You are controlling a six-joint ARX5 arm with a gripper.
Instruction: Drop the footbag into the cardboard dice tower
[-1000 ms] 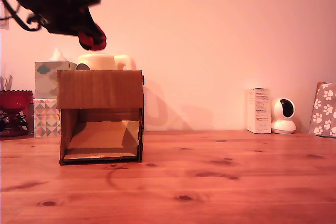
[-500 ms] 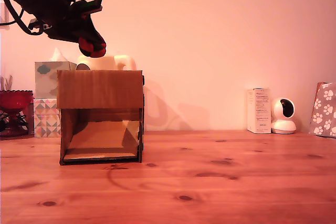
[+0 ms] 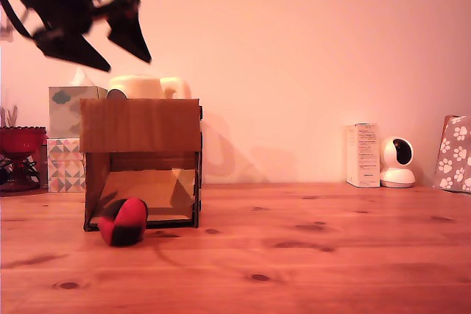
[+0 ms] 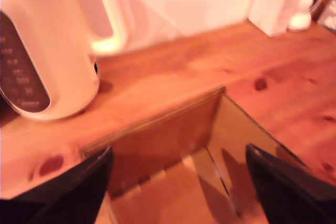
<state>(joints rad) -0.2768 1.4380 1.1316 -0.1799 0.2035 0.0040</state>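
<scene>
Hovering upper left of exterior frame, gripper spread wide, empty, above cardboard dice tower. Footbag far below, lower left, on table touching tower's front opening. Drop looks done.

- Looks like a room in a home, likely a kitchen or dining corner, though the warm pink light blurs detail.
- A knotty pine table stands against a plain wall.
- A cream electric kettle, patterned tissue boxes, a red bowl.
- A small indoor security camera beside a white carton.
</scene>
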